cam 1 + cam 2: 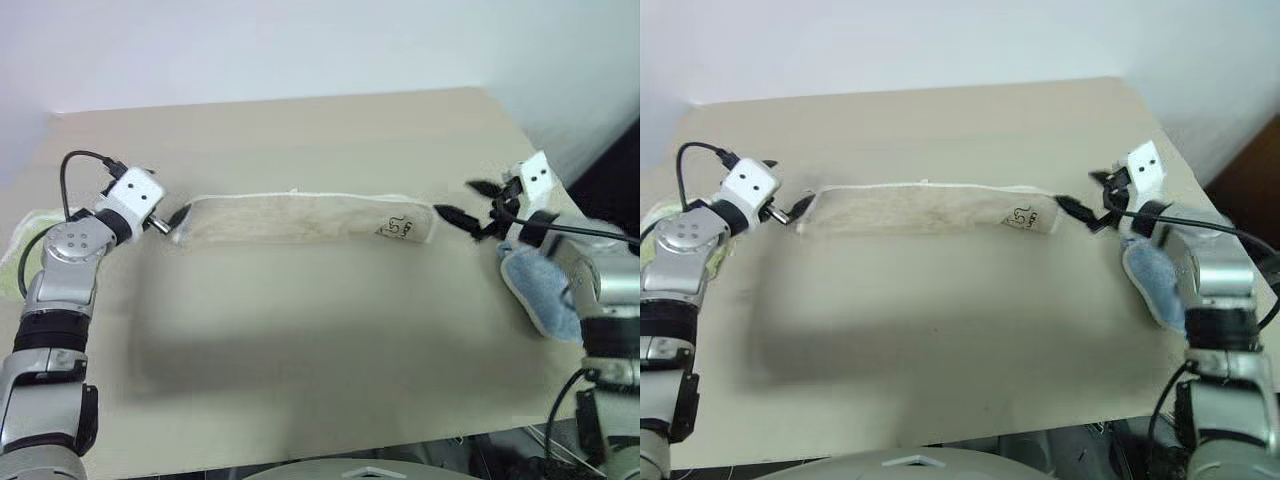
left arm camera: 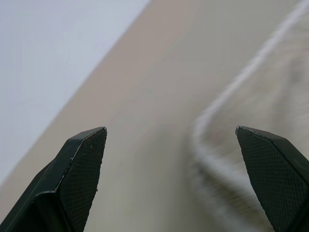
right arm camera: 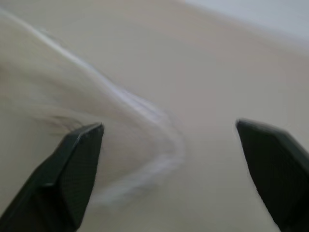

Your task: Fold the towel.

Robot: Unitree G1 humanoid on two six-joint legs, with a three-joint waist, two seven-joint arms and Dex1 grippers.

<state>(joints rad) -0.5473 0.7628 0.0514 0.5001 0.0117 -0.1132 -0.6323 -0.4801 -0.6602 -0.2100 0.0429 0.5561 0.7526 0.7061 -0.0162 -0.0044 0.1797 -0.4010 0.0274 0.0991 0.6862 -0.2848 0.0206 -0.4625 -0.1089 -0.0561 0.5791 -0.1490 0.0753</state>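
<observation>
- The towel [image 1: 310,219] lay on the table [image 1: 320,130] as a long, narrow band, its long axis running straight across from the robot's left side to its right.
- The left gripper [image 1: 172,223] sat at the band's left end, pointing along that axis toward it. Its two fingers stood wide apart and held nothing; in the left wrist view the towel's rounded corner lay between them and a little ahead.
- The right gripper [image 1: 470,212] sat just off the right end, its fingers likewise spread wide and empty, a small gap showing between their tips and the cloth.
- Each arm was therefore nearest to its own end, and neither was near the middle of the band.
- Judging from this layout, a further fold would have to bring one short end over to the other along the long axis, so either gripper would need to close on the end in front of it.
- The towel was beige terry with a white corded edge along its far long side and around both ends.
- A small dark printed mark [image 1: 396,228] showed near the right end.
- The cloth looked doubled over and fairly flat.
- A light blue towel [image 1: 540,290] lay at the table's right edge beside the right arm, well clear of the band.
</observation>
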